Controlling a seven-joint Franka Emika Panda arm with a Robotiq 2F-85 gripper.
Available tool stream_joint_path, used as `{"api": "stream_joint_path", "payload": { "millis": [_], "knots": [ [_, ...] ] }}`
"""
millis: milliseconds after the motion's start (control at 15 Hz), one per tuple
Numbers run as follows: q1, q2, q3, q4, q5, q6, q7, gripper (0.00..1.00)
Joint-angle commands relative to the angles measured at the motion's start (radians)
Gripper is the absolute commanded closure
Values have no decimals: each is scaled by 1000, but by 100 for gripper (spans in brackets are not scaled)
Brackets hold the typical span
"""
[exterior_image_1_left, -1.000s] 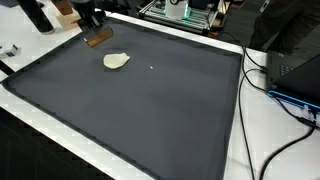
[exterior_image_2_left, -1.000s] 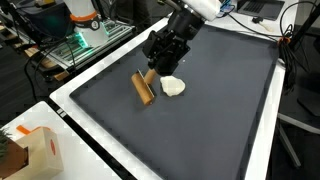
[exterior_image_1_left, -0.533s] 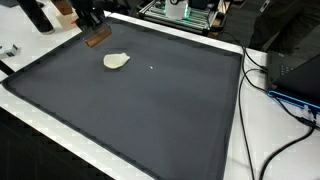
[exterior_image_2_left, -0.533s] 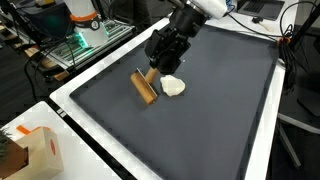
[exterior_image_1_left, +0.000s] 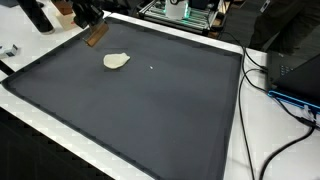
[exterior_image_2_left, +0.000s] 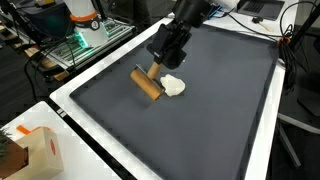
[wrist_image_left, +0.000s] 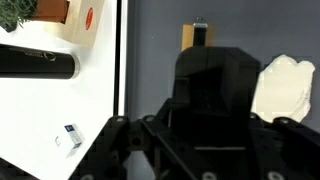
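A brown wooden hand roller (exterior_image_2_left: 147, 84) hangs tilted just above the dark mat (exterior_image_2_left: 210, 120), and my gripper (exterior_image_2_left: 159, 64) is shut on its upper end. The roller (exterior_image_1_left: 96, 36) and the gripper (exterior_image_1_left: 88, 16) sit near the mat's far left corner. In the wrist view only the roller's end (wrist_image_left: 187, 37) shows past the black gripper body, which hides the jaws. A cream flat lump (exterior_image_2_left: 174, 86) lies on the mat right beside the roller; the lump (exterior_image_1_left: 116, 61) (wrist_image_left: 280, 86) is untouched.
White table border (exterior_image_1_left: 240, 120) rings the mat. A cardboard box (exterior_image_2_left: 30, 150) (wrist_image_left: 62, 14), a black cylinder (wrist_image_left: 38, 65) and a small white item (wrist_image_left: 68, 137) sit off the mat. Cables (exterior_image_1_left: 290, 100) and a dark box lie at one side, with electronics (exterior_image_2_left: 85, 28) behind.
The brown roller has tipped and risen slightly off the mat with the gripper, one end higher than before. The cream lump has not moved.
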Motion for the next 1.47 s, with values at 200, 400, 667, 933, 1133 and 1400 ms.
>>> {"api": "stream_joint_path", "payload": {
  "millis": [200,400,667,933,1133,1400],
  "knots": [
    [-47,-84,41,-47,57,80,-198,76],
    [-69,-108,55,-59,118,133,-284,76],
    [-107,-132,77,-75,252,200,-412,76],
    [-136,-146,94,-87,385,223,-519,76],
    [-154,-150,106,-91,484,218,-580,76],
    [-182,-155,121,-112,623,223,-673,76]
  ]
}}
